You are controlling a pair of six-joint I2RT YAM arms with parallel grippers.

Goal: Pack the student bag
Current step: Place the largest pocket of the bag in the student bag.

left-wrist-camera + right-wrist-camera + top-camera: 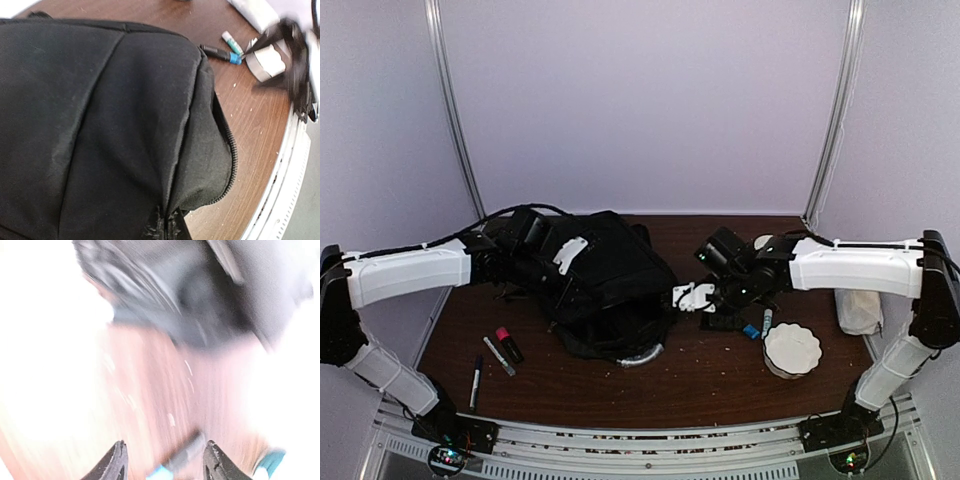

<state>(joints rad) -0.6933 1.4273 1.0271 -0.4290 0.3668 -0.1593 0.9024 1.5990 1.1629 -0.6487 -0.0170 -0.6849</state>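
Student bag (pixel 610 290): on bench (pixel 720 385), just left of right end effector (pixel 692 296), whose fingers stand wide apart. Left end effector (pixel 568 252) is nearer, upon the bag's top; its opening cannot be told.

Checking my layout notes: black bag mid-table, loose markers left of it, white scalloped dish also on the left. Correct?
Not quite: the top external view shows the white scalloped dish right of the black bag, not left. The bag is mid-table, with loose markers left of it.
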